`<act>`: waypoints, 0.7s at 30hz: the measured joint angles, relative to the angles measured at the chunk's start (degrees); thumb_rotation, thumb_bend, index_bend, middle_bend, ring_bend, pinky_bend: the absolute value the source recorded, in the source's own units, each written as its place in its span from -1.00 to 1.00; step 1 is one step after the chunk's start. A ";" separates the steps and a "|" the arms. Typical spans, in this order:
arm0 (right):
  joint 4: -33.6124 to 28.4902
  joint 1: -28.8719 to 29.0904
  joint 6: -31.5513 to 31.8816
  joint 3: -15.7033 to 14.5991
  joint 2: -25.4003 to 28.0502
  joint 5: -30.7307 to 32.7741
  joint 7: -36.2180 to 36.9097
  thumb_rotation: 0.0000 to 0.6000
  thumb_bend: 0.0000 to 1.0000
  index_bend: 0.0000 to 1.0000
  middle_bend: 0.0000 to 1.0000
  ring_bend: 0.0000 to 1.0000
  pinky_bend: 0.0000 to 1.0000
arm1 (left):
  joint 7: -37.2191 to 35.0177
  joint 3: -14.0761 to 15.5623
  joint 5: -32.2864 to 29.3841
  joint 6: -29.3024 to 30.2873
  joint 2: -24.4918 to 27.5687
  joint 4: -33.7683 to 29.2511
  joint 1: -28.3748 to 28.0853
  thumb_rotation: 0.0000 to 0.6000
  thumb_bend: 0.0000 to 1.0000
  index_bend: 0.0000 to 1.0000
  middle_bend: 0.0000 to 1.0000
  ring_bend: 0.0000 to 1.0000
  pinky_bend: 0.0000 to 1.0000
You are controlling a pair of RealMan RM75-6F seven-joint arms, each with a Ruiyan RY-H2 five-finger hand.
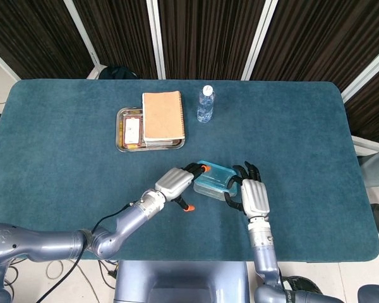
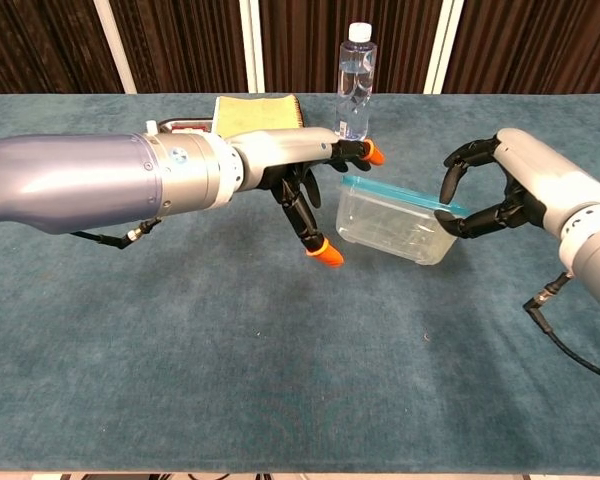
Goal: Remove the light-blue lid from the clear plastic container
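Teal table [image 2: 230,380], right robot hand [image 2: 500,190] pinching lidded clear container [image 2: 392,227], tilted; left robot hand [image 2: 305,185] spread beside it

1. The place looks like a robot test lab, not a home.
2. A bench [image 1: 63,139] with a teal cloth cover stands alone.
3. Dark slatted wall panels [image 1: 208,38] with white posts stand behind it.
4. A loose cable [image 1: 69,274] hangs below the bench edge.

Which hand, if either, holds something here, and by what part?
The right hand grips the clear plastic container with its light-blue lid at its right end, lifted and tilted. The left hand appears apart from it.
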 measured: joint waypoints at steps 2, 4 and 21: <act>-0.57 0.01 0.07 0.24 0.09 0.44 -0.34 1.00 0.31 0.29 -0.54 -1.00 -1.00 | 0.01 -0.11 0.03 0.16 0.14 -0.13 0.01 1.00 -0.98 -1.00 -0.89 -0.91 -0.44; -1.22 0.07 0.23 0.49 0.21 0.66 -0.70 1.00 0.31 0.29 -0.54 -1.00 -1.00 | 0.04 -0.24 0.07 0.41 0.34 -0.41 0.04 1.00 -0.98 -1.00 -0.89 -0.91 -0.44; -7.07 1.18 2.22 2.89 1.56 1.15 -3.26 1.00 0.31 0.32 -0.52 -1.00 -1.00 | 0.93 -1.64 -0.06 3.35 2.98 -4.65 0.45 1.00 -0.98 -1.00 -0.89 -0.91 -0.45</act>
